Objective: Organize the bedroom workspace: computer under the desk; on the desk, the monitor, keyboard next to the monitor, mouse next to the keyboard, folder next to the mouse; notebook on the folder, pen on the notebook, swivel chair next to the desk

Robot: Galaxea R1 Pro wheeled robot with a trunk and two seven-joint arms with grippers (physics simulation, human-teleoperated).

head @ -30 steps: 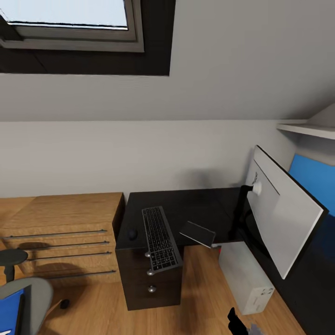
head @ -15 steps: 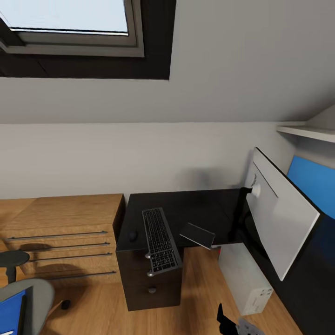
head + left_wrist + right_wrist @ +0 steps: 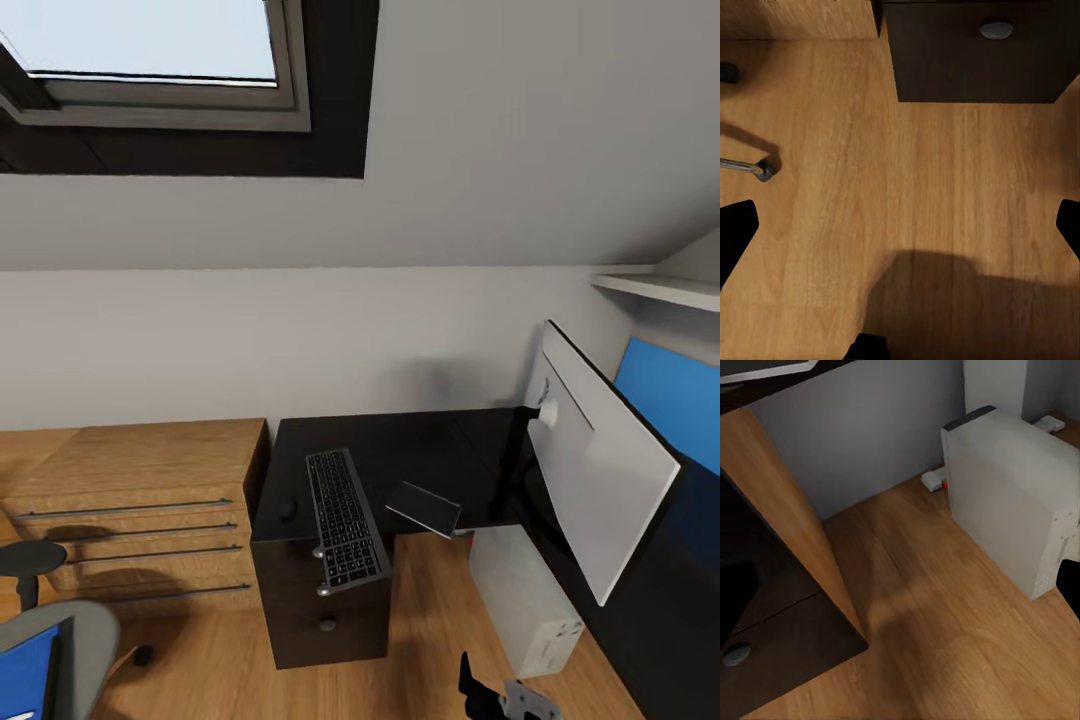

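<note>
The black desk carries the keyboard, which overhangs its front edge. The small dark mouse lies left of it. On the other side lies a flat dark notebook-like slab. The monitor stands at the right, grey back toward me. The computer sits on the floor under the desk. At the lower left are the swivel chair and the blue folder on its seat. My left gripper hangs open over bare floor. My right gripper is open, near the computer. The pen is out of view.
A low light-wood cabinet stands left of the desk. Dark drawers sit under the keyboard end. A chrome chair leg lies on the wood floor. A white shelf and sloped ceiling hang above.
The head camera has shifted slightly, so the whole scene sits a little lower. My right gripper has moved left along the bottom edge of the head view.
</note>
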